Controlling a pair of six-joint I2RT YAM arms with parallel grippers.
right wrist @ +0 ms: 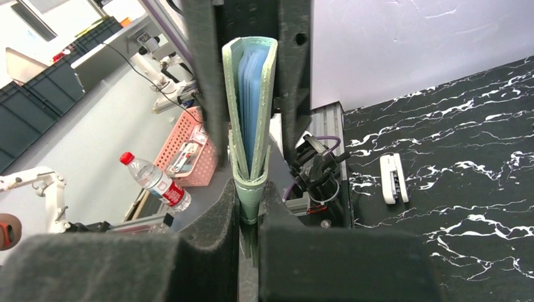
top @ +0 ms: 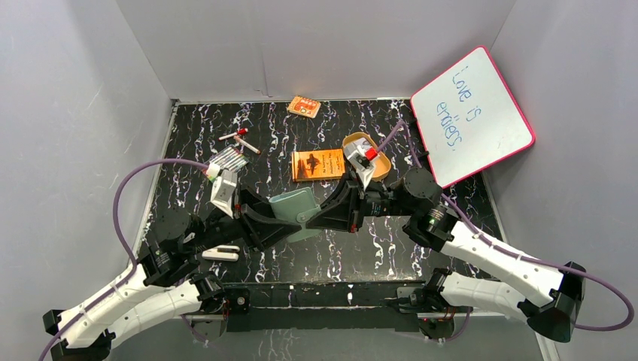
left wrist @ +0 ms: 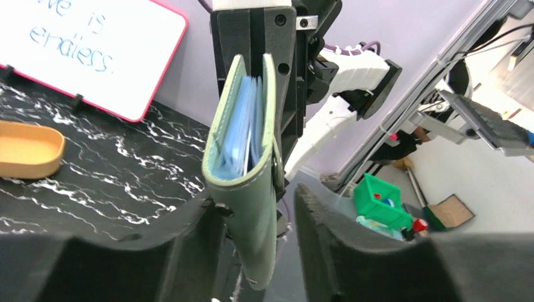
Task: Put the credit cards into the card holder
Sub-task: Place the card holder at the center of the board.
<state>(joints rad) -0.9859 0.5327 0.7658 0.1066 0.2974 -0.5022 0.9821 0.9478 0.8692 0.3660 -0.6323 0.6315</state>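
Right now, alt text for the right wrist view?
The right gripper pinches the near edge of the folded grey-green card holder, which stands upright with pale blue pockets showing. The left gripper's fingers flank its far end, not clamped. Black marbled table at right.

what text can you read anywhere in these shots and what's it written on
"Love is endless." handwritten in blue on the whiteboard.
orange book: dark print on the cover, too small to read.
small orange packet: markings too blurred to read.
card holder: no text shows.
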